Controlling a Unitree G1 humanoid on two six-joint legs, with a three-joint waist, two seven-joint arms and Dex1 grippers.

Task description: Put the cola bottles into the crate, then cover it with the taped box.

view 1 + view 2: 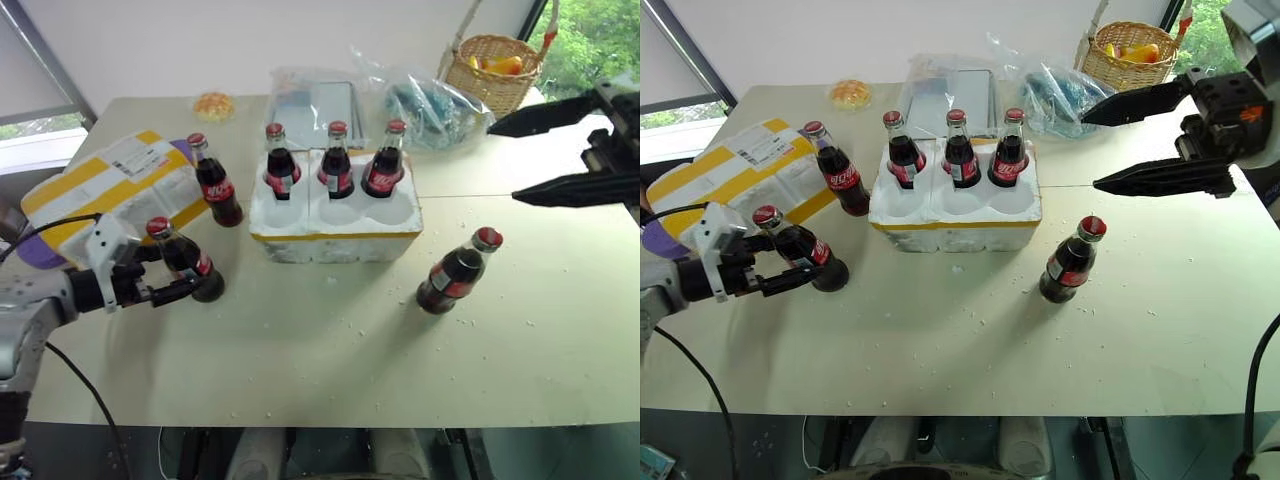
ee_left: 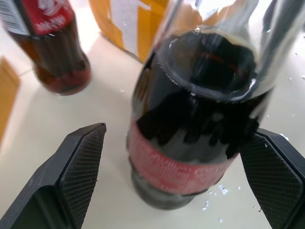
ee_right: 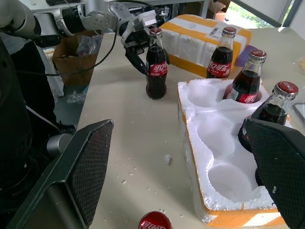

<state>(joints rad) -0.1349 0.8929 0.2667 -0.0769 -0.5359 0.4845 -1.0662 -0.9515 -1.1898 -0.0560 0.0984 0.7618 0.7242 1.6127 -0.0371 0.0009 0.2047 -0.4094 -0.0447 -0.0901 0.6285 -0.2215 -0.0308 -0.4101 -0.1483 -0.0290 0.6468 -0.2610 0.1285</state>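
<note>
Bottles of dark cola in small glass with red caps and labels are standing scattered across a pale surface (image 1: pixel 330 350), three of them (image 1: pixel 337 160) already sitting in the back row of wells of the low white styrofoam crate (image 1: pixel 335 235) with its yellow-taped rim, near the middle of the surface toward its far edge. The front three wells are lying empty.

The left gripper (image 1: pixel 790 268), its two black fingers spread wide, is bracketing one upright bottle (image 1: pixel 800 248) near the left edge of the surface; the bottle's long axis is running vertical, standing between the fingers, and no pad appears to be pressing the glass yet. The coming move looks to turn on closing around this bottle and carrying it rightward to an empty front well.

Another bottle (image 1: pixel 215 180) is standing just behind, beside the large white styrofoam box (image 1: pixel 110 185) banded in yellow tape and bearing a printed label, at the left far corner. A sixth bottle (image 1: pixel 458 270) is standing right of the crate, nearer the right gripper (image 1: pixel 555 155), which is hanging wide open and empty above the right edge.

The taped box is being partly hidden by the left arm, and the gripped-side contact is hard to make out.
</note>
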